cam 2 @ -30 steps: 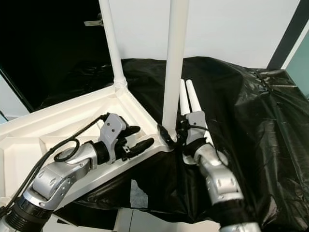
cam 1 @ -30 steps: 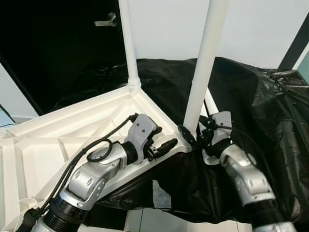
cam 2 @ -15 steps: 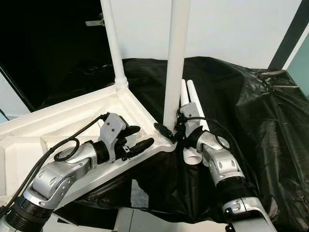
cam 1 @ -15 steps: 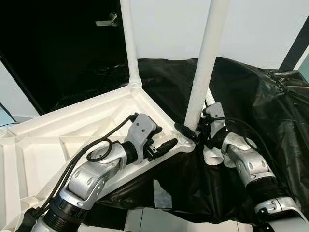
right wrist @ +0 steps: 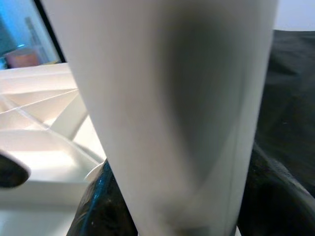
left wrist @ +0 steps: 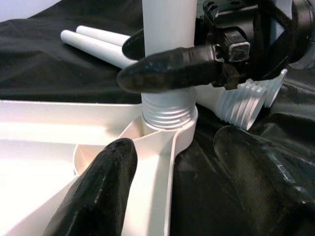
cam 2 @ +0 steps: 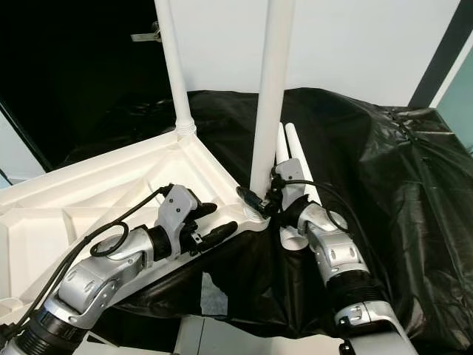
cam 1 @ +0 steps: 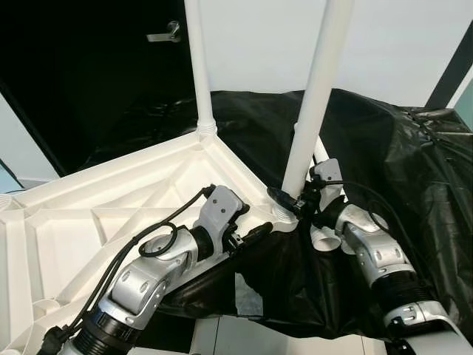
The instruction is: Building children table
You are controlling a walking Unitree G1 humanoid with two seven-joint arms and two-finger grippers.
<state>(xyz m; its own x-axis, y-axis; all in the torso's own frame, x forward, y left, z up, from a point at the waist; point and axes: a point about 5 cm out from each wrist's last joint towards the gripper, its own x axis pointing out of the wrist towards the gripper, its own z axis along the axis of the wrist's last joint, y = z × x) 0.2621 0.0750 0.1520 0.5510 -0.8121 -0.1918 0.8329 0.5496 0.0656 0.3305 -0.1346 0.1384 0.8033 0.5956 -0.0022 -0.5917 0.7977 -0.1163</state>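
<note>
At the near corner of the upturned white tabletop (cam 1: pixel 111 214), a white leg (cam 1: pixel 314 111) stands upright in its threaded socket, its top cut off by the frame. The right end effector (cam 1: pixel 290 203) is clenched around this leg just above the socket; its far finger is hidden behind the leg. The left end effector (cam 1: pixel 251 231) is released, its spread fingers (left wrist: pixel 98 191) straddling the tabletop's corner edge just beside the socket, one over the ribbed underside, the other out over the black sheet (cam 1: pixel 399 163). A second leg (cam 1: pixel 198 66) stands at the tabletop's far corner, also cut off above. To the right of the socket, two spare legs (cam 2: pixel 290 148) lie side by side on the sheet, partly hidden by the right arm. The tabletop's corner overhangs the sheet-covered bench.
</note>
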